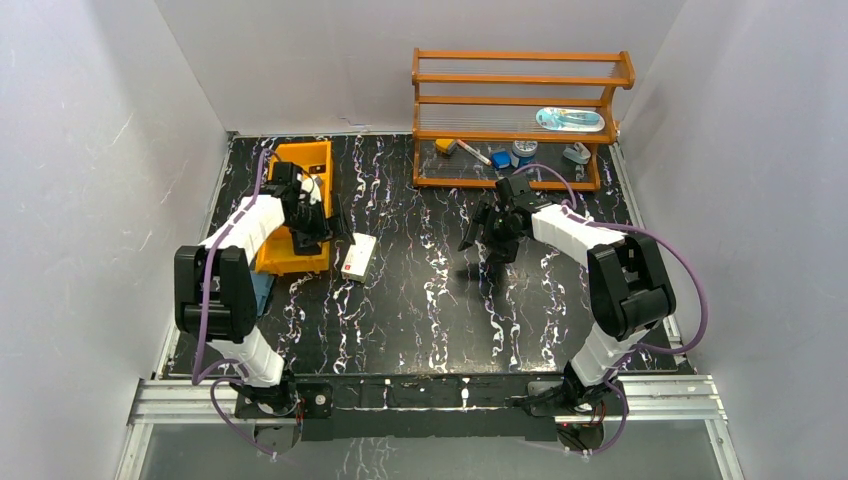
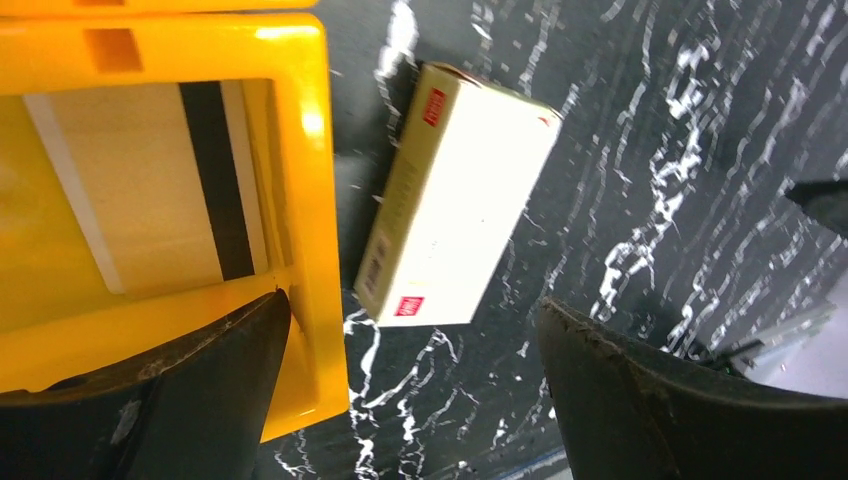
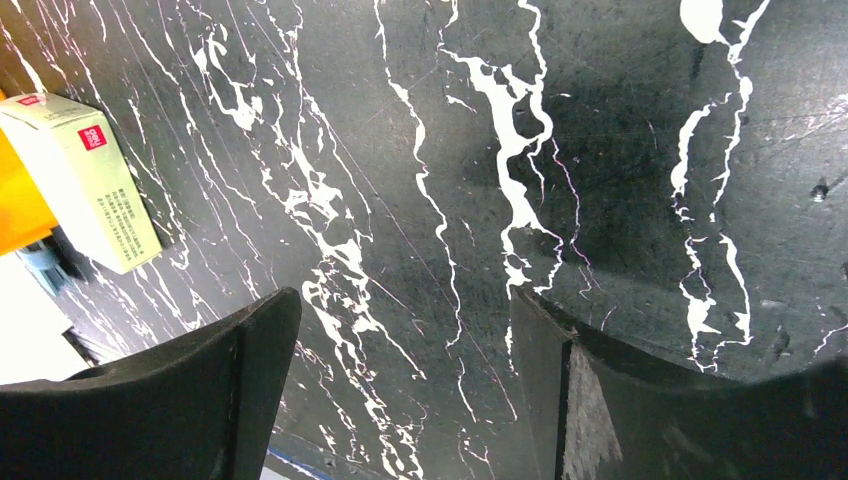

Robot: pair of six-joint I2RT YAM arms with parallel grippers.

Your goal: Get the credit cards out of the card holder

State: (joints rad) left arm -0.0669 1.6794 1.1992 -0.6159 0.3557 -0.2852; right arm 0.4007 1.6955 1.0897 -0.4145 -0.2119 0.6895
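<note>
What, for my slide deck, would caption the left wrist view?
Pale card with a dark stripe lying in the yellow tray, white box alongside.

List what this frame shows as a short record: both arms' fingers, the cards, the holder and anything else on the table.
left gripper: fingers open, holding nothing, over the tray's edge and the white box
right gripper: fingers open, holding nothing, above bare table
card: pale with a dark stripe, lying flat in the orange tray
card holder: blue, mostly hidden by the left arm
white box: red marks, on the table beside the tray
shelf: back right, small items on it
</note>
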